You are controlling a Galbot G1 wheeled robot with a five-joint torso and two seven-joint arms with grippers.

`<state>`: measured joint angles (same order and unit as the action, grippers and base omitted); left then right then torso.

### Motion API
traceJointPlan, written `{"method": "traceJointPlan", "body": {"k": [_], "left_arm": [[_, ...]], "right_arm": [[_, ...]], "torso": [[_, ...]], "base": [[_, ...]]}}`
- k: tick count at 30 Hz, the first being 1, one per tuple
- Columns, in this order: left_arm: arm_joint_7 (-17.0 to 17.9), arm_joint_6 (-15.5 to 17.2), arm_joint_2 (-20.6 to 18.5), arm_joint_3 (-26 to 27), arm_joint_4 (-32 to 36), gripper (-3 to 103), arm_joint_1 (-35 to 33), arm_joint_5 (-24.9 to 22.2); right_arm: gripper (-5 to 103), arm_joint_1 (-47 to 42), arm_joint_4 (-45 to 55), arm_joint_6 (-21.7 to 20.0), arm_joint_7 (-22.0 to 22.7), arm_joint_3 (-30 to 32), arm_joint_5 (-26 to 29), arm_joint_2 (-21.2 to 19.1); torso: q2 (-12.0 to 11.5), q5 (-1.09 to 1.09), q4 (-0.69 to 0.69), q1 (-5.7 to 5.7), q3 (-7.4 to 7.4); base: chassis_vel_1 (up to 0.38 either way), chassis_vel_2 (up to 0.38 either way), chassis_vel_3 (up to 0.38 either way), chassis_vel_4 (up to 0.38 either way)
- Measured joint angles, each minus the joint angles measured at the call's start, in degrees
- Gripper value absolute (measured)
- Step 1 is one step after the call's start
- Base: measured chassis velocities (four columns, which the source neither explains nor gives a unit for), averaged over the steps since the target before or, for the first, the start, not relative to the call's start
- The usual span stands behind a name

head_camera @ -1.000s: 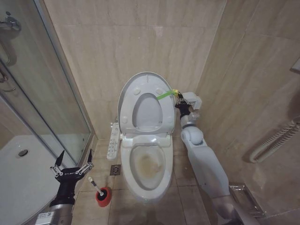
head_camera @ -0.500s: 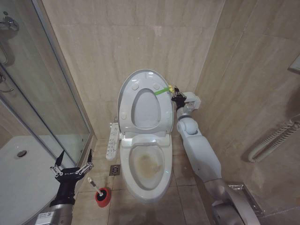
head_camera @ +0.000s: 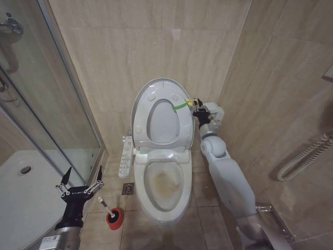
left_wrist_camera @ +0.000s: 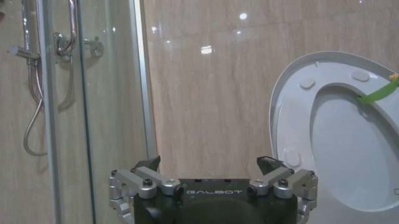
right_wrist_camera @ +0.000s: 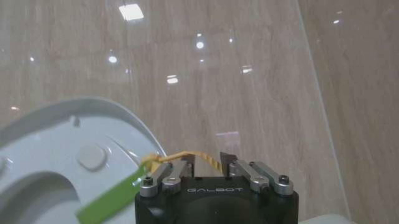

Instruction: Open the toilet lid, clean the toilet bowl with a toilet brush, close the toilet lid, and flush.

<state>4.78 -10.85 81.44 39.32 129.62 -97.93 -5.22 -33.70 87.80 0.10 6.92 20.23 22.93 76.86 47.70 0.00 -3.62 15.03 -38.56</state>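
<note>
toilet lid is up, leaning back against the wall, seat raised with it; toilet bowl exposed, brownish staining inside

green strap runs from the lid's edge to the right hand, which sits just beside that edge at the wall side. yellow cord at the strap's end lies between its fingers in the right wrist view; fingers look nearly together but a clamp on the cord can't be confirmed, so grip state: cannot tell

change over the last second: lid tipped slightly further back then settled, right hand rose a bit then eased back toward the wall. strap looks less taut now. my read: the open-lid step is effectively done, the lid appears to stand on its own

left hand low, fingers spread wide, empty. toilet brush just beside and below it, toward the bowl, white handle sticking up out of the red holder on the floor. untouched so far, scrubbing not started
</note>
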Motion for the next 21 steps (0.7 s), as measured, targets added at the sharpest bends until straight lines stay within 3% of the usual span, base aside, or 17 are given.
{"method": "traceJointPlan", "body": {"k": [3,4,9,10,18,19,21], "left_arm": [[0.0,0.0,0.0,0.0,0.0,100,0.0,0.0],[0.0,0.0,0.0,0.0,0.0,100,0.0,0.0],[0.0,0.0,0.0,0.0,0.0,100,0.0,0.0],[0.0,0.0,0.0,0.0,0.0,100,0.0,0.0],[0.0,0.0,0.0,0.0,0.0,100,0.0,0.0],[0.0,0.0,0.0,0.0,0.0,100,0.0,0.0],[0.0,0.0,0.0,0.0,0.0,100,0.0,0.0]], "right_arm": [[13,-2.2,3.4,-0.9,0.3,0.5,0.4,-0.7],[40,-3.4,5.2,-1.0,0.4,0.7,0.6,-1.2],[40,-9.8,11.6,-0.9,0.8,1.7,1.1,-3.8],[67,-11.3,12.8,-0.7,0.8,1.9,1.1,-4.4],[67,-22.3,21.7,-0.1,0.4,2.8,2.8,-7.7],[94,-23.4,23.0,-0.2,0.4,2.8,3.2,-7.8],[94,-26.8,26.7,-0.6,0.6,3.0,4.7,-8.1]], "torso": [[0.0,0.01,-0.01,0.0,0.0],[0.0,0.0,0.0,0.0,0.0],[0.0,0.0,-0.02,0.0,0.0],[0.0,0.0,-0.02,0.0,0.0],[0.0,0.02,-0.04,-0.01,0.0],[0.0,0.0,-0.04,-0.01,0.0],[0.0,0.0,-0.02,-0.01,0.01]], "base": [[0.0,0.0,0.0,0.0],[0.0,0.0,0.0,0.0],[0.0,0.0,0.0,0.0],[0.0,0.0,0.0,0.0],[0.0,0.0,0.0,0.0],[0.0,0.0,0.0,0.0],[0.0,0.0,0.0,0.0]]}}
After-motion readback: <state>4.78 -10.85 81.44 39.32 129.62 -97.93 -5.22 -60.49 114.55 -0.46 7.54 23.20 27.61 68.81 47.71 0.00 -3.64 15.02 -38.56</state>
